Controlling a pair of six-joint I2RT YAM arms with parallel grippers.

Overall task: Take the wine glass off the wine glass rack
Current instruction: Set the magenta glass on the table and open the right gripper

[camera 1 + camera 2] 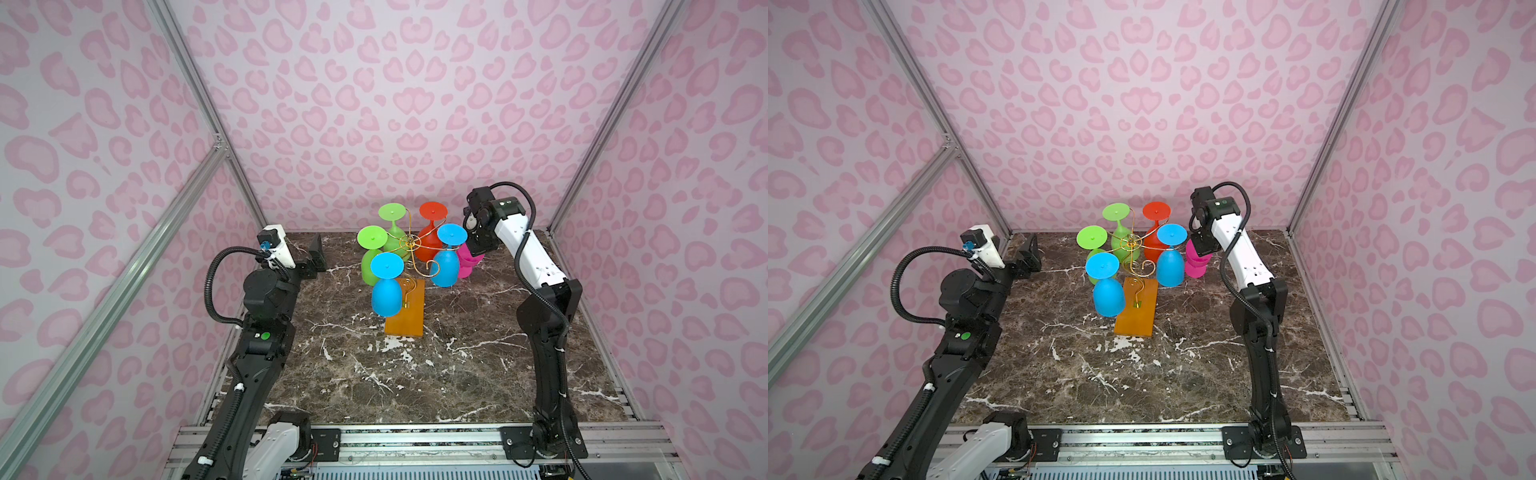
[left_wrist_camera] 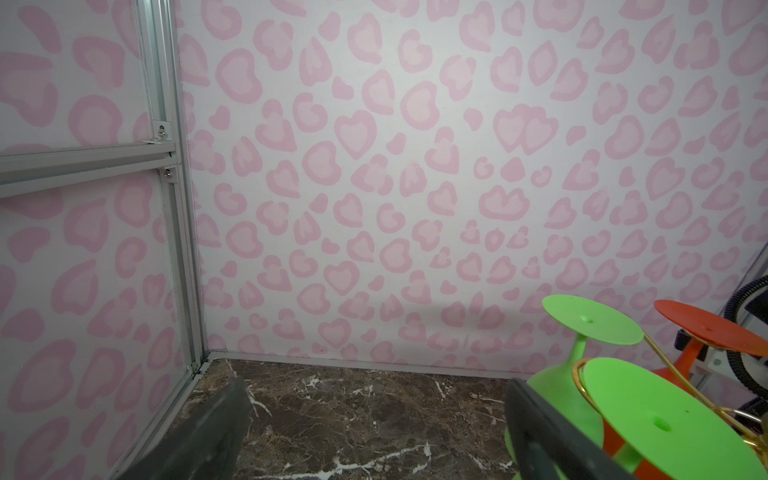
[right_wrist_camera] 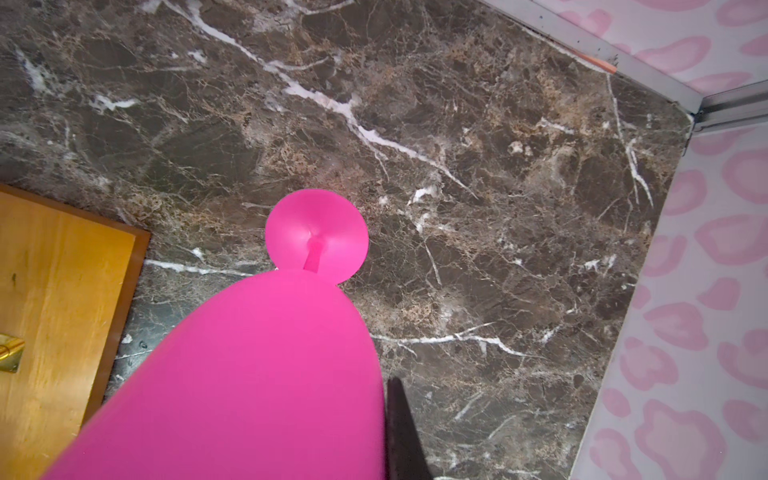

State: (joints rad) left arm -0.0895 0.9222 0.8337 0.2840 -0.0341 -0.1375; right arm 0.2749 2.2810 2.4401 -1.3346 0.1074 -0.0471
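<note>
The right gripper (image 1: 482,247) is clamped on the bowl of the pink wine glass (image 3: 257,374), which is off the wine glass rack (image 1: 409,243) and just to its right. The glass's long axis runs down from the gripper, foot toward the counter (image 3: 498,208); whether the foot touches cannot be told. A hanging blue glass (image 1: 446,266) crowds it closely. The left gripper (image 1: 316,257), spread wide and empty, sits on the rack's other side near the green glasses (image 1: 372,239)

Pink-patterned booth around a dark marble desk (image 1: 415,382)
Walls (image 1: 415,104) with pink heart-like spots rise behind and beside the desk; silver aluminium posts (image 1: 206,118) stand at its far corners, a slotted rail (image 1: 415,434) along its near edge.
</note>
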